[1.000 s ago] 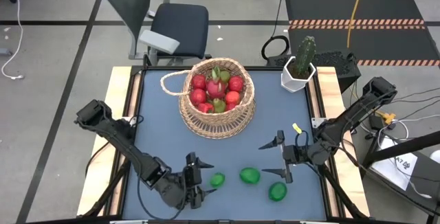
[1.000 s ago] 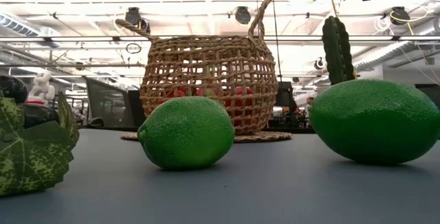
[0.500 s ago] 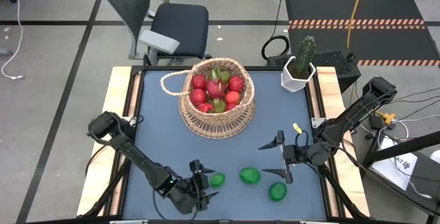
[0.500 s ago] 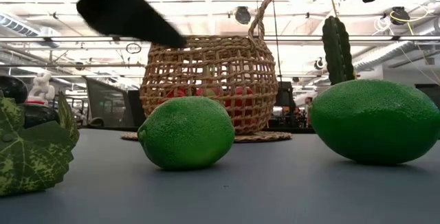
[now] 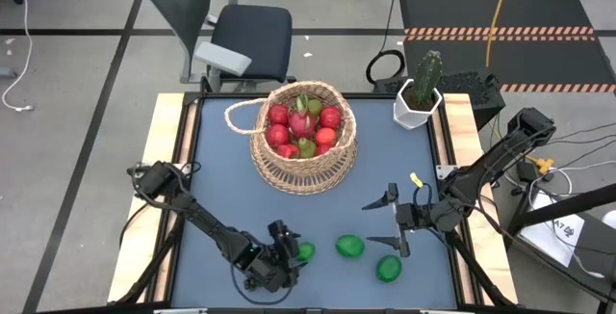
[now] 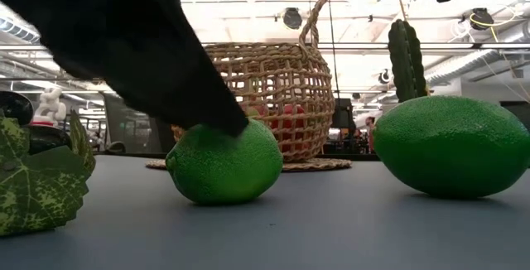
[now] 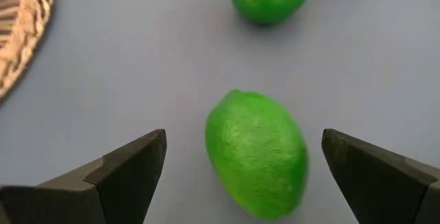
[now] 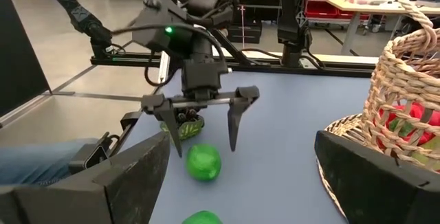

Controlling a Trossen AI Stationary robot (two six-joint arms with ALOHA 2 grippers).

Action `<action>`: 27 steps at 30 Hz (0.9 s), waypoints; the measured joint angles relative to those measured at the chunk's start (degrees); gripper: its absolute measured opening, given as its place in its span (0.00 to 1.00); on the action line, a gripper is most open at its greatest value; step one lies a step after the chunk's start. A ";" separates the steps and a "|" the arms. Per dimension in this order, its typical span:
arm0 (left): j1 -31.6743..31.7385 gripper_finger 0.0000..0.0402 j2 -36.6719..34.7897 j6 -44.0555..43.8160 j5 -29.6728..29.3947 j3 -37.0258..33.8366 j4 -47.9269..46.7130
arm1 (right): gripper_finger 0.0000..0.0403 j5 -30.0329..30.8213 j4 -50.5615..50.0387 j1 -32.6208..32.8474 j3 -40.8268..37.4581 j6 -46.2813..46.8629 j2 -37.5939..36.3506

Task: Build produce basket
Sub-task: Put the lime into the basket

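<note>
Left gripper (image 5: 285,252) had come down to the lime (image 5: 304,252), jaws wide and straddling it, near side of the basket (image 5: 304,165). Looked light, rigid, slick; grip across its narrow middle. Right gripper (image 5: 394,222) idle, spread wide.

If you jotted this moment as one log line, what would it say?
left gripper: open, over lime | right gripper: open, waiting | basket: holds fruit | three limes on table
</note>
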 joint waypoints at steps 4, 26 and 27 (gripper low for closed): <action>0.66 0.97 0.90 0.03 1.26 0.00 0.29 | 0.89 0.00 0.02 0.00 0.02 0.04 0.00; 2.28 0.97 3.80 0.35 7.41 -0.02 3.22 | 0.89 -0.02 0.02 0.00 0.02 0.06 0.02; 2.28 0.96 3.80 0.46 7.41 -0.02 3.20 | 0.89 -0.02 0.02 0.00 0.02 0.06 0.02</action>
